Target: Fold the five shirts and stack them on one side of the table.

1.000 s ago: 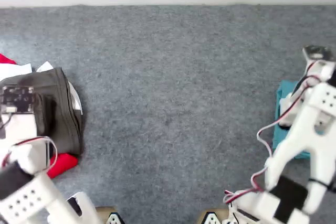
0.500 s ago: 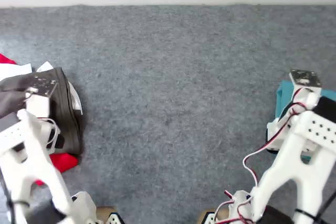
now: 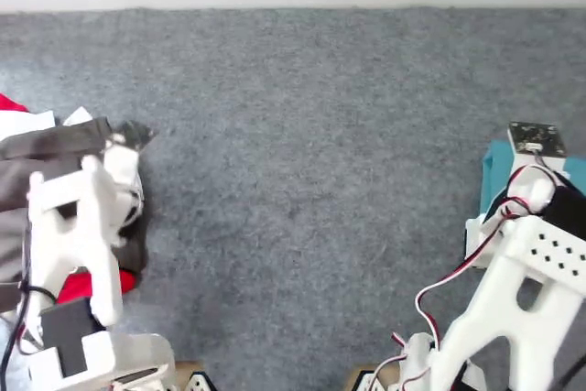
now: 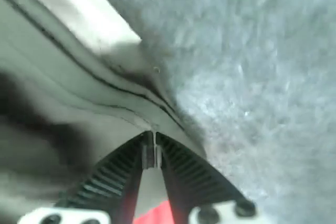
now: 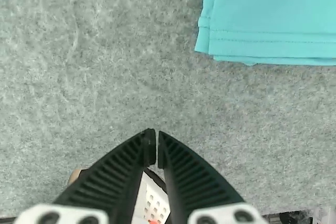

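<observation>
A pile of shirts lies at the table's left edge: a dark grey shirt (image 3: 55, 148) on top, a white shirt (image 3: 27, 121) and a red shirt (image 3: 87, 286) beneath. My left gripper (image 4: 151, 148) is shut on the dark grey shirt's (image 4: 63, 108) edge, at the pile's right side (image 3: 124, 139). A folded teal shirt (image 3: 497, 167) lies at the right edge. My right gripper (image 5: 156, 148) is shut on nothing, above bare felt a short way from the teal shirt (image 5: 268, 14).
Grey felt (image 3: 311, 135) covers the table from the pile to the teal shirt. A pale wall runs along the far edge. The right arm (image 3: 522, 254) stands over the near right corner, the left arm's base at the near left.
The left arm swung right across the pile. The right arm drew back toward the near edge, then held.
</observation>
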Tool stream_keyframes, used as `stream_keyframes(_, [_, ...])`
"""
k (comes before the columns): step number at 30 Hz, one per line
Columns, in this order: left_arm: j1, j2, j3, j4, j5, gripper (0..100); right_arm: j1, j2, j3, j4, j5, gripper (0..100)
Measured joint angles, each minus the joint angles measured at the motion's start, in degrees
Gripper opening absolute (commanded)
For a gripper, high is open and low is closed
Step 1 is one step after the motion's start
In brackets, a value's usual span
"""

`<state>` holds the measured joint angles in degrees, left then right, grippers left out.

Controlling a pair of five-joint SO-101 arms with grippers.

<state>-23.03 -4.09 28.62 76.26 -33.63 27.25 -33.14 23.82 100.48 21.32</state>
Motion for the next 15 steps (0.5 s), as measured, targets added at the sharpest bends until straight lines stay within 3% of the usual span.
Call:
stream_keyframes(10, [6.51, 0.0, -21.1, 15.38, 8.79, 2, 0.0, -0.09, -2.55, 0.0, 0.0, 0.9])
stream_keyframes(15, [2.29, 0.26, -22.07, 15.03, 9.05, 15, 0.0, -0.09, -2.9, 0.0, 0.0, 0.9])
